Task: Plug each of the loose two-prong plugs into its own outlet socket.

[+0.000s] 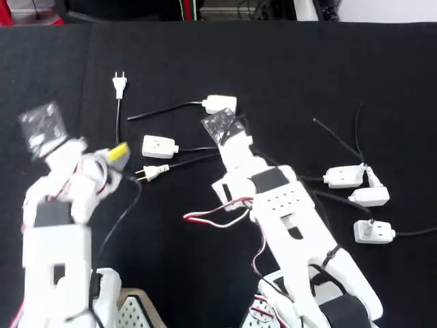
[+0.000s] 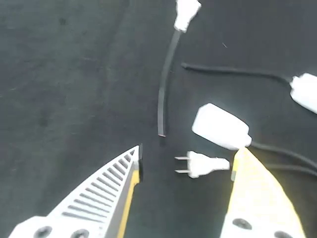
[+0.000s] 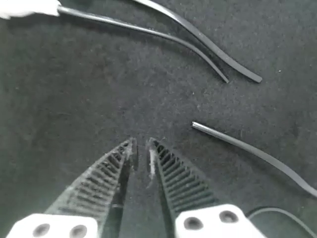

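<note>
A loose two-prong plug (image 1: 151, 172) lies left of the table's middle, its prongs pointing left. In the left wrist view this plug (image 2: 202, 164) lies on the cloth between my open left gripper's (image 2: 185, 166) yellow-edged fingers, nearer one of them. Just beyond it sits a white outlet socket (image 2: 220, 127) (image 1: 158, 147). Another plug (image 1: 119, 83) (image 2: 185, 12) lies farther back on a short cable. My left gripper (image 1: 113, 158) hovers just left of the near plug. My right gripper (image 3: 141, 147) (image 1: 222, 126) is shut on nothing, low over bare cloth near a white socket (image 1: 220, 104).
Three more white socket pieces (image 1: 345, 176) (image 1: 369, 197) (image 1: 373, 231) with black cables lie at the right. Loose cable ends (image 3: 194, 126) (image 3: 256, 78) lie ahead of the right gripper. A red and white wire (image 1: 212, 217) trails beside the right arm.
</note>
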